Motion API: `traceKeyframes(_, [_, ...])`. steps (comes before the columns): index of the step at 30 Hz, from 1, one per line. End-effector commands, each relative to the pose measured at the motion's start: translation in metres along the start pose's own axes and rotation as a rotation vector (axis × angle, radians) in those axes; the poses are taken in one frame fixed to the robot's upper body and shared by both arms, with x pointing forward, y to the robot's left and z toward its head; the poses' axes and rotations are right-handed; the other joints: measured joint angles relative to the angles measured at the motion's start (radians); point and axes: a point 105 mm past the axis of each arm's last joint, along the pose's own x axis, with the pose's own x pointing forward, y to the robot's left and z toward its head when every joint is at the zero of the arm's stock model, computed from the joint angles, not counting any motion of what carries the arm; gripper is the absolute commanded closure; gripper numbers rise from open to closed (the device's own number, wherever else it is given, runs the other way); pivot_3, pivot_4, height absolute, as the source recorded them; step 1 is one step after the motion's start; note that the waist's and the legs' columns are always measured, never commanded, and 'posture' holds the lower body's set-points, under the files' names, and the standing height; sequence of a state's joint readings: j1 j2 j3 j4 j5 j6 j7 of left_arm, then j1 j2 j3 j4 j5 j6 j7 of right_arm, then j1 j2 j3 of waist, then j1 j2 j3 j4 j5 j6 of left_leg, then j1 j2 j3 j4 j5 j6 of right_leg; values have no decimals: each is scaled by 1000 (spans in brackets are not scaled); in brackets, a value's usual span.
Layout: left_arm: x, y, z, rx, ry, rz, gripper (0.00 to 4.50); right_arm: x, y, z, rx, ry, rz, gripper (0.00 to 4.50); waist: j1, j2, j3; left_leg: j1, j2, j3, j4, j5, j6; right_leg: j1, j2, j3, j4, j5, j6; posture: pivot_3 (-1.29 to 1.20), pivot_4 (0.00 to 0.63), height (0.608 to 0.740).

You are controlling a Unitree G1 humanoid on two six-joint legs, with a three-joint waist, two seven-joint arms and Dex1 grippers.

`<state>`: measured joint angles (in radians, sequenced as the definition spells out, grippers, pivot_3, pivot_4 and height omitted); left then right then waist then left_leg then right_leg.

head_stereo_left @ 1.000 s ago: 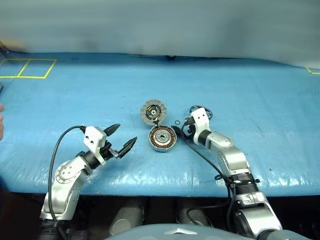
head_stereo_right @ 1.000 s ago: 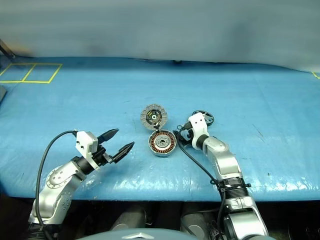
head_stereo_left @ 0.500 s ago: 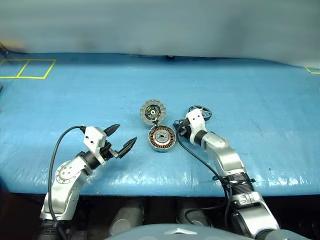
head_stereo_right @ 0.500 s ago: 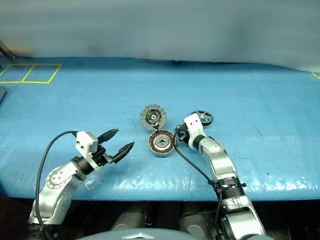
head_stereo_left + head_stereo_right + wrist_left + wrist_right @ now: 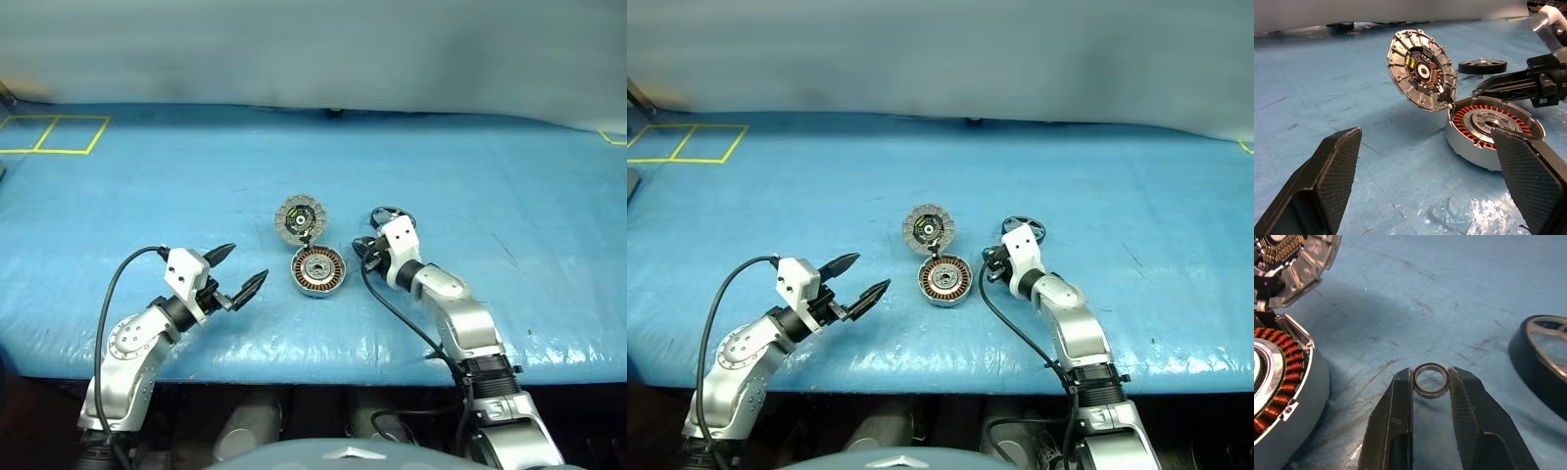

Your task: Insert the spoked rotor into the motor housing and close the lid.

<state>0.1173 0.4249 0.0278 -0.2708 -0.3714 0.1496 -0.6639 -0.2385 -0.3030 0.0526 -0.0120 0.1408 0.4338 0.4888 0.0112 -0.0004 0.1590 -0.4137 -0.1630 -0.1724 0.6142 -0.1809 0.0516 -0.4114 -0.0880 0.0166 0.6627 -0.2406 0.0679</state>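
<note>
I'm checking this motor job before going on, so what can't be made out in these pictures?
- Spoked rotor: right wrist view's edge cuts it; in the head views the right gripper partly covers it.
- Motor housing: same view's edge crops it.
- Small ring between the jaws: lifted or resting on the table cannot be told.
- Lid: outer face turned away.

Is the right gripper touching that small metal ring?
Touching: in the right wrist view, both fingers of the right gripper press the small ring's sides.
</note>
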Motion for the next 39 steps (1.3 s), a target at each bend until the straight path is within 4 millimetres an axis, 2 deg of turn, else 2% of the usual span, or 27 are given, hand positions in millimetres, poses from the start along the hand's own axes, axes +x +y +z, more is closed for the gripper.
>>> traceKeyframes(1, [1,-2,6,25,-11,-31,0,-17,13,34,-23,-112,84,3795,1,0,0,0,0,0,0,0,0,0,0,0,0,0,0,0,150,740])
traceKeyframes(7, [1,-5,3,34,5,-55,0,-26,59,46,-39,-132,308,3795,0,0,0,0,0,0,0,0,0,0,0,0,-1,-1,0,0,150,740])
traceKeyframes(11, [1,-9,1,29,19,-90,0,-22,81,38,-56,-94,391,3795,1,0,0,0,0,0,0,0,0,0,0,0,-1,-1,0,0,150,740])
traceKeyframes(22, [-1,-18,-15,9,93,-158,0,-6,79,26,-85,-42,362,3795,1,0,0,0,0,0,-1,0,0,0,0,-1,-1,0,0,0,150,740])
traceKeyframes(39, [0,-17,-22,31,104,-156,0,-4,81,17,-84,-12,368,3795,2,0,0,0,0,0,0,0,0,0,0,-1,-1,0,0,0,150,740])
